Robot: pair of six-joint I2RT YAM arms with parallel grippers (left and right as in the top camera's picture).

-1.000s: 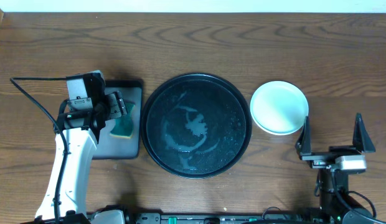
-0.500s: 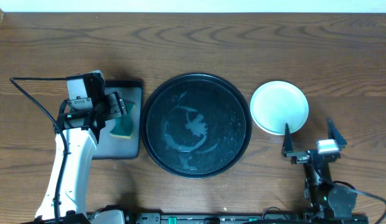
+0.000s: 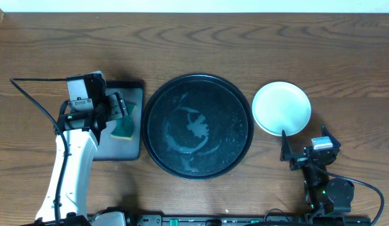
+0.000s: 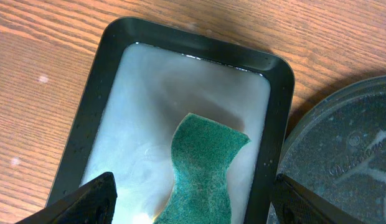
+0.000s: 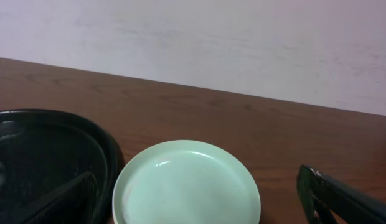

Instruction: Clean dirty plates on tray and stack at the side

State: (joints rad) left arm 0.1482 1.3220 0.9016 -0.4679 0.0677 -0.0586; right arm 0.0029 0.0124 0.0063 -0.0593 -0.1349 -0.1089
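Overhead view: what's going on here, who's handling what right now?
Nothing is held at the moment. The round black tray is empty apart from wet streaks, and the plates sit to its right, a mint one on top. The left gripper hovers with open jaws over the green sponge in the small rectangular tray. The right gripper, jaws open, sits just short of the plates.

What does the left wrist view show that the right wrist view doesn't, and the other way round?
Only the left wrist view shows the small rectangular tray with its pale inside and the green sponge lying in it. Only the right wrist view shows the pale mint plate and the wall behind the table. Both show the wooden table and part of the round black tray, at the right edge of the left wrist view and the left edge of the right wrist view.
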